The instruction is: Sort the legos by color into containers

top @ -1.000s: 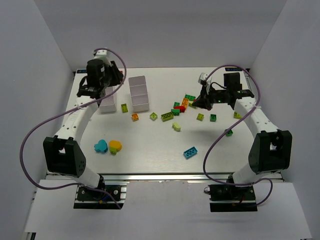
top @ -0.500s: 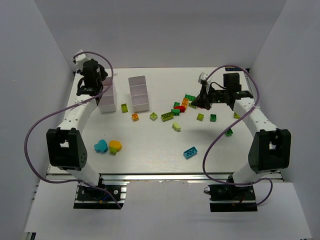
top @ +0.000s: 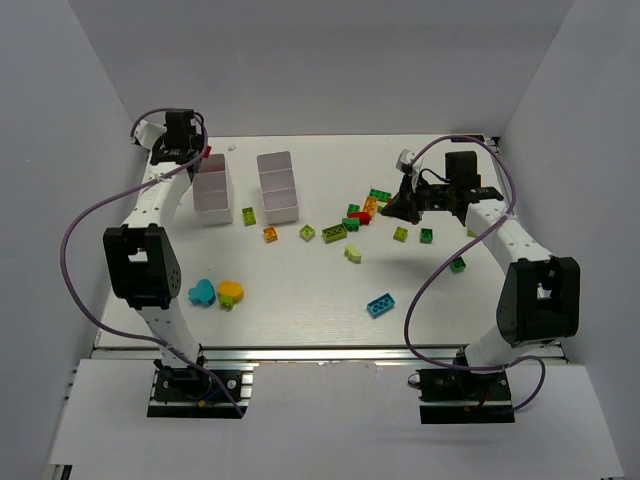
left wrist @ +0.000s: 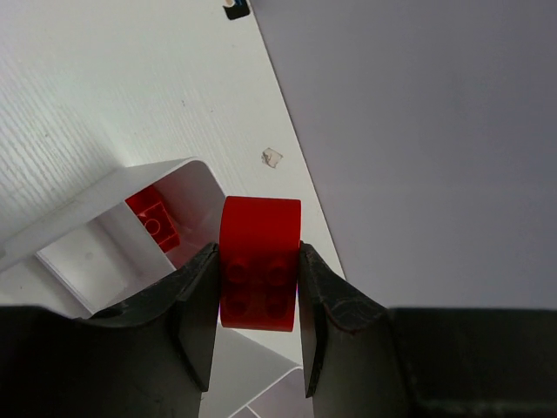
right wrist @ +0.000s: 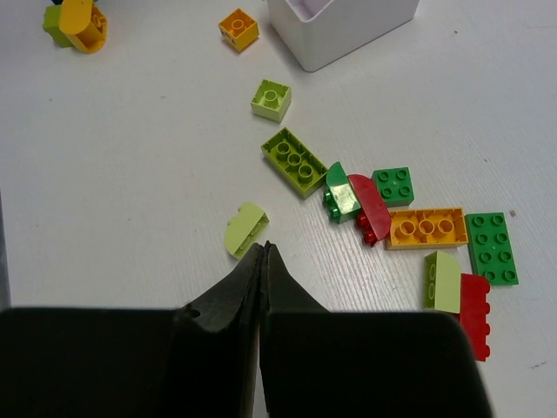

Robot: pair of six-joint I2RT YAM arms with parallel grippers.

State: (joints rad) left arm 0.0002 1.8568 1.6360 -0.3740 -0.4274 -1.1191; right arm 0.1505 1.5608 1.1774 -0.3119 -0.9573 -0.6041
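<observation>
Grained white table (top: 300, 290) | left gripper (left wrist: 258, 287) clamps glossy round-topped red brick (left wrist: 259, 231) | right gripper (right wrist: 264, 251) closed

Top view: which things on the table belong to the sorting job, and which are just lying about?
Job: held red brick; white trays; loose bricks; cyan brick; probably the rounded cyan piece and rounded orange piece.
Lying about: white scrap by the wall; purple cables.

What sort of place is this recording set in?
Probably a lab robot test cell: plain white walls box in a white table, a left arm and right arm are bolted at its near edge, and toy bricks lie beside white trays.
</observation>
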